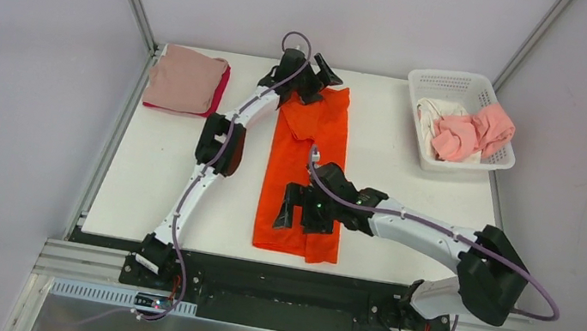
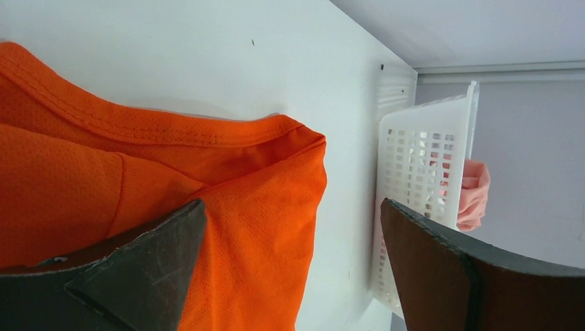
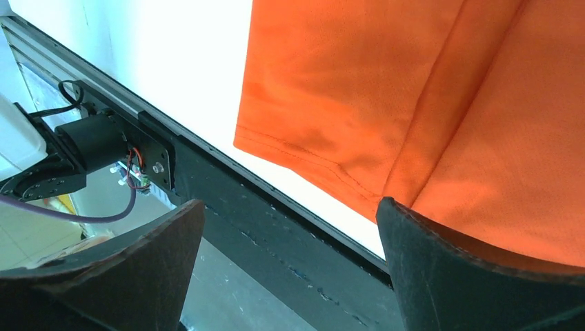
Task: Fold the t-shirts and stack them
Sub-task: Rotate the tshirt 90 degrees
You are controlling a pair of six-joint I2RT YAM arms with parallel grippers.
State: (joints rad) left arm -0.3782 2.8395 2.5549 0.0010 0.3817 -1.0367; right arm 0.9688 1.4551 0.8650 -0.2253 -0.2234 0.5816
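Note:
The bright orange t-shirt [image 1: 309,155] lies on the white table [image 1: 159,173] as a long folded strip running from the far edge to the near edge. My left gripper [image 1: 306,79] is open over its far end; in the left wrist view the cloth [image 2: 69,179] lies under and between the spread fingers of the gripper [image 2: 290,207]. My right gripper [image 1: 300,218] is open over the shirt's near end. In the right wrist view the hem [image 3: 386,83] lies beside the right finger, and nothing is between the fingers of the gripper [image 3: 290,207].
A folded dusty pink shirt [image 1: 185,77] lies on a crimson one [image 1: 220,90] at the back left. The white lattice basket [image 1: 454,76] at the back right holds a salmon pink shirt [image 1: 486,128] and a white one [image 1: 431,116]. The black rail [image 3: 276,227] marks the near table edge.

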